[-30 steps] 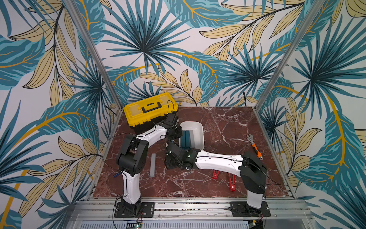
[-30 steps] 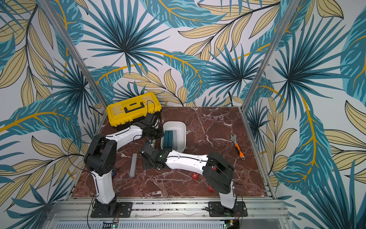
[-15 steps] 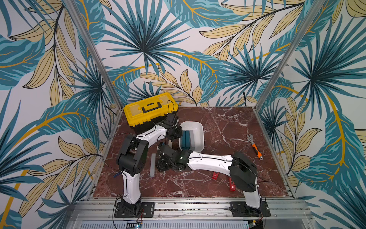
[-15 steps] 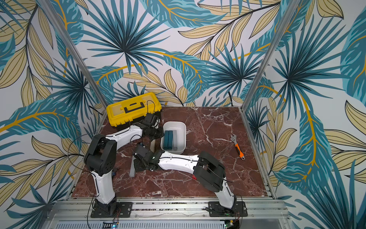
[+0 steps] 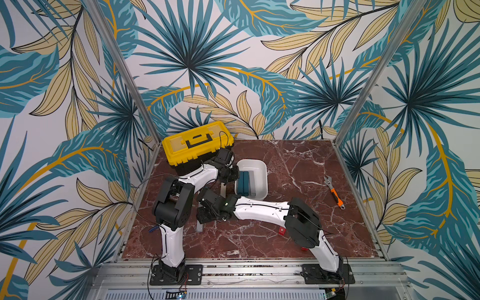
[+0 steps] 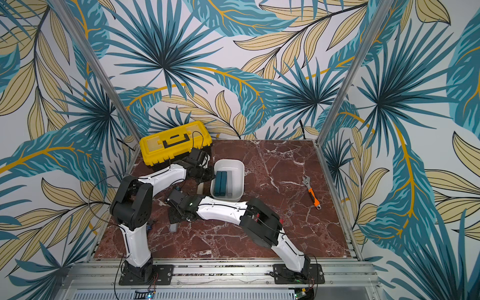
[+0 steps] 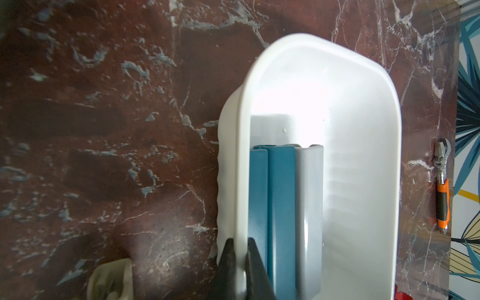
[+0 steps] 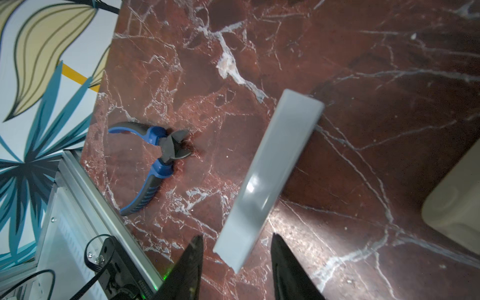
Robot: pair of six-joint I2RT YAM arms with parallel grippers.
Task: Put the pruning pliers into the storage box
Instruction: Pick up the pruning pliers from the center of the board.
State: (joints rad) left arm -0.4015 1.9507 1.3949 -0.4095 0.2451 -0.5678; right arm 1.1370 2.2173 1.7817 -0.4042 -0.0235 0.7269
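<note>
- Reaching forward from a sharply bent elbow, the left arm ends at the storage box. The left gripper is clamped on the long rim on the toolbox side, with one finger inside the wall and one outside.
- The right arm lies low across the table, its forearm stretched toward the left arm. The right gripper points down with its jaws apart, straddling one end of the loose grey piece with a gap on each side.
- The box is smooth white plastic with rounded corners and a ribbed outer wall. The table is glossy red-brown marble with pale veins.
- Two teal pieces and the boxed grey piece lie flat in the box, side by side and touching, against the gripped wall. All three are slim, straight, square-edged bars.
- The loose grey piece is the same shape and faintly shiny. I cannot tell whether it rests on the marble or is just off it.
</note>
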